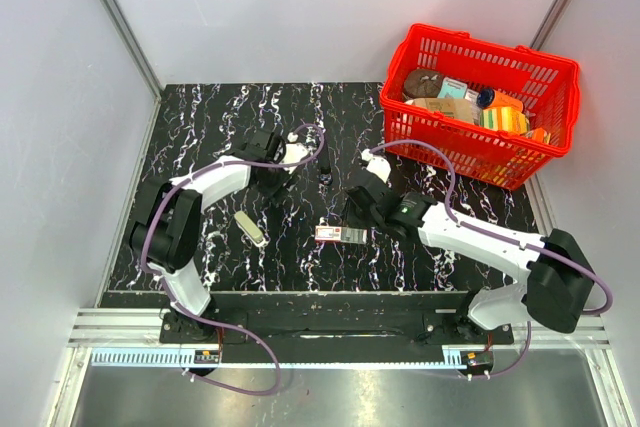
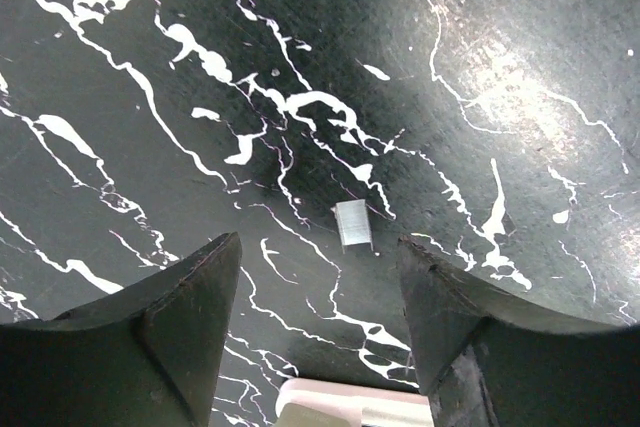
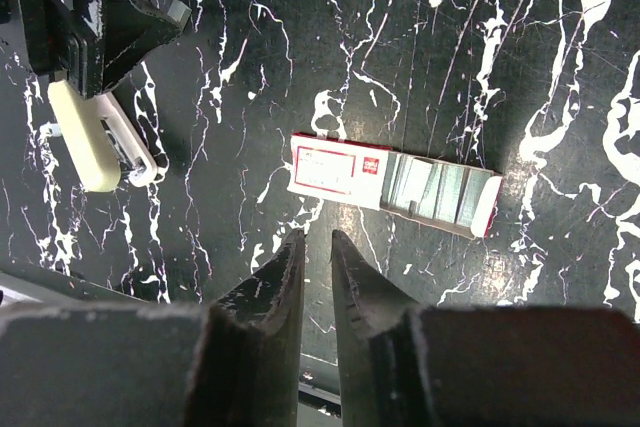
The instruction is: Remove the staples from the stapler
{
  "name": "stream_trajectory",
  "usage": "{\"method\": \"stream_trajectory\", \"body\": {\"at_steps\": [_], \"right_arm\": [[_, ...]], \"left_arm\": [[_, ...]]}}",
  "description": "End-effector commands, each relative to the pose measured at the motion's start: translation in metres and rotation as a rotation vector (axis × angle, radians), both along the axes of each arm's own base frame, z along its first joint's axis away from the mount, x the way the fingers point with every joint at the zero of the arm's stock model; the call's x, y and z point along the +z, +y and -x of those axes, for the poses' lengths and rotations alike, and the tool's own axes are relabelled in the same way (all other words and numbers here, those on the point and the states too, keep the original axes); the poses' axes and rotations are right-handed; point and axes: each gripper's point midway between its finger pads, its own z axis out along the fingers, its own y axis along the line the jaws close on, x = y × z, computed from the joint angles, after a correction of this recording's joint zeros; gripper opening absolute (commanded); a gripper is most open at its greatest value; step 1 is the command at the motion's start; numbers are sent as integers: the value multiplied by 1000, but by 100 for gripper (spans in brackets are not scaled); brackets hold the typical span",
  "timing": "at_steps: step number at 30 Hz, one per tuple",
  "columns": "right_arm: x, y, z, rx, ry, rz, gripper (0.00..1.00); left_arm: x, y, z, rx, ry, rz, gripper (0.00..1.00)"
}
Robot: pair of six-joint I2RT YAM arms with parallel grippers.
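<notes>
Left gripper: jaws wide apart, empty, low over the black marble table. Staples: short grey strip, flat on the table between the jaws; beige piece at 6 o'clock. Right gripper: jaws nearly together, empty; red-and-white box at 1 o'clock.

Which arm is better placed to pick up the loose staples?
Left. The open left gripper frames the staples between its fingers; the right gripper, nearly shut, sits by the red-and-white box.
</notes>
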Motion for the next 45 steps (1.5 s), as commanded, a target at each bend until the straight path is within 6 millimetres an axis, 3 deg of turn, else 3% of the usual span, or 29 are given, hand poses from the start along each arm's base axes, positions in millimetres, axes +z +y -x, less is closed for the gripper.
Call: {"method": "stream_trajectory", "body": {"at_steps": [1,7,20,37,45], "right_arm": [[6,-1,-7,-6,-36,-6,22],[5,1,-7,-7,-30,-10,19],[7,3,-8,-3,-29,-14,8],[8,-3,-8,-13,-42,-4,5],[12,-6,-8,-18,-50,4,4]], "left_arm": [[-1,-3,0,36,1,29,67],[-14,-8,6,24,49,28,61],[-22,-13,6,21,71,4,47],[-22,-7,19,27,82,-12,39],[-25,-6,22,29,99,-14,23]]}}
